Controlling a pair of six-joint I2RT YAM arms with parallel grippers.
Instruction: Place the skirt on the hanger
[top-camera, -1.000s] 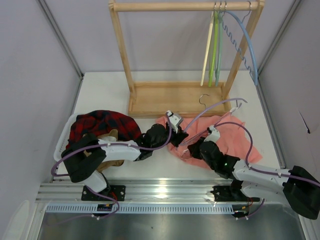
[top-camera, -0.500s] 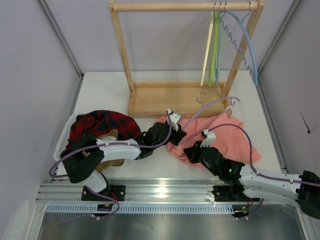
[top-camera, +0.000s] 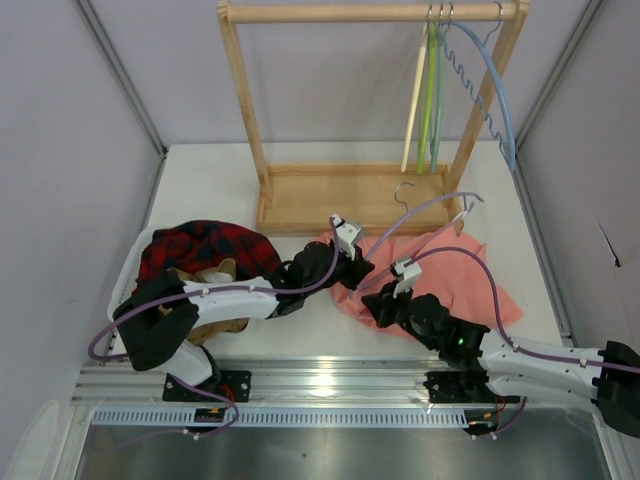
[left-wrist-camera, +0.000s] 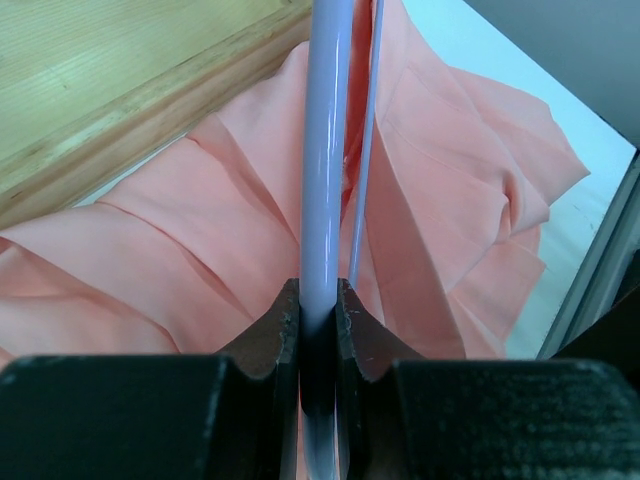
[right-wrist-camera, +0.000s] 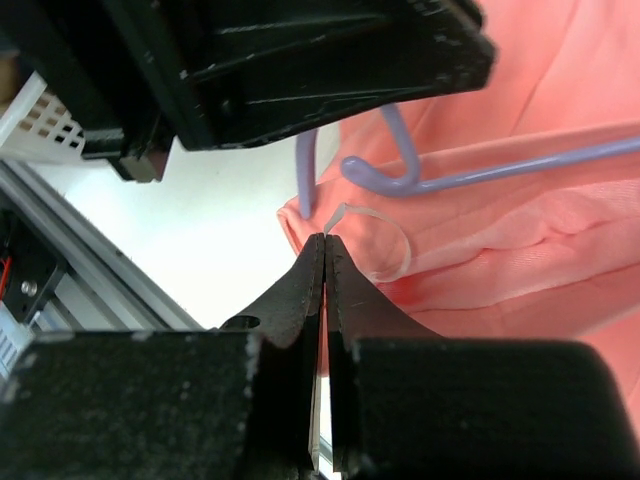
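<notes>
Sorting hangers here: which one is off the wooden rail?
The lilac hanger: it lies across the skirt, clamped in the left gripper jaws, while the cream hanger, green hanger and light blue hanger hang on the rail.

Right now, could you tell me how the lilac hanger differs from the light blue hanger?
The lilac hanger lies low over the skirt, pinched in the left gripper; the light blue hanger hangs from the rack's rod, held by no gripper. The lilac hanger is on its own, while the light blue hanger hangs beside green hangers. Both are thin, curved hangers.
</notes>
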